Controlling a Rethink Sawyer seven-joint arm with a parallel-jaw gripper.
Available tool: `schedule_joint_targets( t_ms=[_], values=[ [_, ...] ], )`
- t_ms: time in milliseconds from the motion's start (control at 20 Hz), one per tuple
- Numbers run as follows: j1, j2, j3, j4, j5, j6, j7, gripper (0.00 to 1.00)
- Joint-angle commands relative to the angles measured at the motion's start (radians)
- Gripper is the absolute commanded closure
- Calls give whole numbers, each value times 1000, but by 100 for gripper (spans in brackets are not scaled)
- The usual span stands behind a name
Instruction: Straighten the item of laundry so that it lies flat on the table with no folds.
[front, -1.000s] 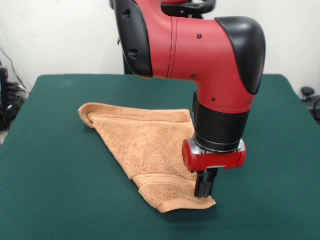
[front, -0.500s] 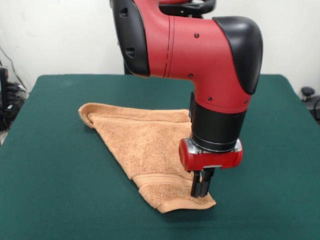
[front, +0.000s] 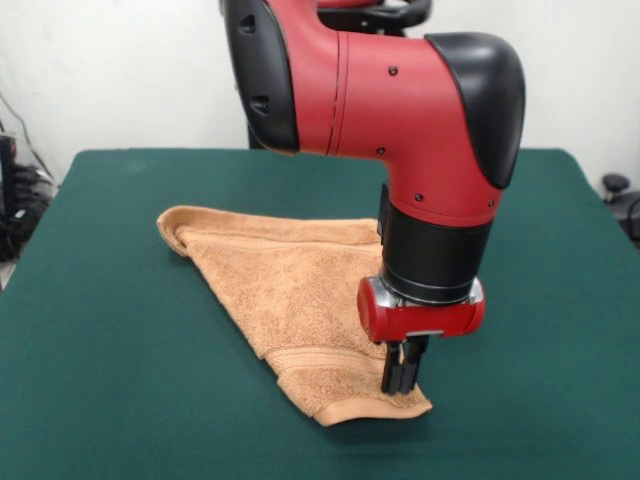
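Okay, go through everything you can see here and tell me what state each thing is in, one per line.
towel: folded into a rough triangle, not flat, one corner pointing toward the camera.
gripper: fingers close together, down on the towel's near corner; whether they pinch the cloth cannot be told.
arm: bent down over the towel's right side.
table: green top, towel lying on it.

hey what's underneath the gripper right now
The gripper presses on the near corner of the folded orange towel, which lies on the green table. The towel's lower layers are covered.
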Motion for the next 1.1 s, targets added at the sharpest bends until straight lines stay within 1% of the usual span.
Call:
schedule_joint_targets(
  t_ms=[50, 350, 500, 1100],
  values=[
    [19, 41, 51, 9, -1, 84, 77, 100],
    [21, 47, 48, 5, -3, 71, 83, 100],
    [23, 46, 48, 2, -1, 85, 82, 100],
    [18, 36, 53, 28, 4, 56, 97, 100]
  ],
)
